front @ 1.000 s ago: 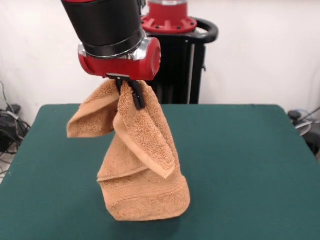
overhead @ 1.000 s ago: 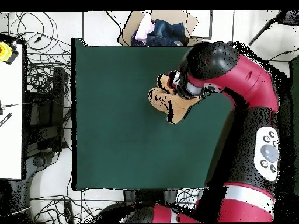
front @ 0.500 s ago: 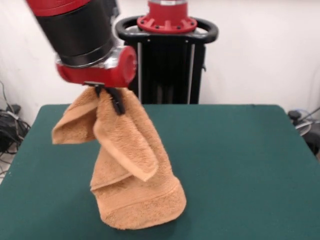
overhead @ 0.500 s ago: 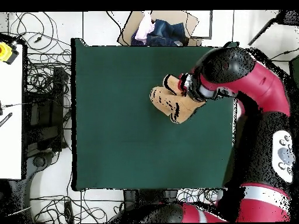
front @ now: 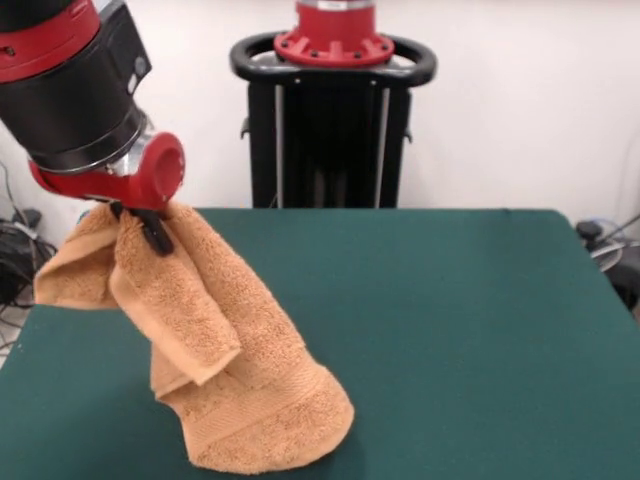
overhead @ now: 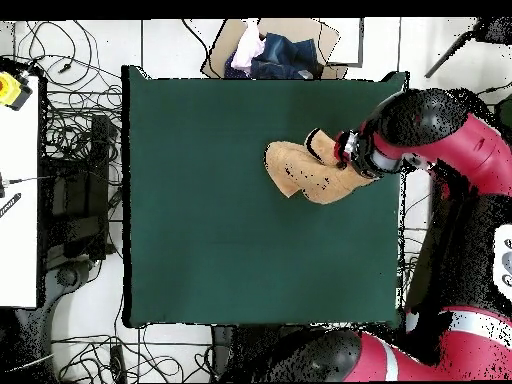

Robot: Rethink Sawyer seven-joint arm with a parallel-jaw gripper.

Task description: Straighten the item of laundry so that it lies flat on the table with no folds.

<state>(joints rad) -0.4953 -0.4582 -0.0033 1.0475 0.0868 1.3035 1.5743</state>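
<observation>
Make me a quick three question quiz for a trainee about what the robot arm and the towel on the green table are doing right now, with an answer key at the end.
1. True or false: the towel lies flat on the table.
2. What grips the towel's raised end? A) a person's hand B) the claw C) nothing
3. Fill in: the towel's lower end rests on the ____.

Key:
1. False. One end is lifted and the cloth hangs in folds.
2. B. The claw is closed on the upper edge.
3. Table. In the overhead view the towel sits near the table's edge beside the arm.
</observation>
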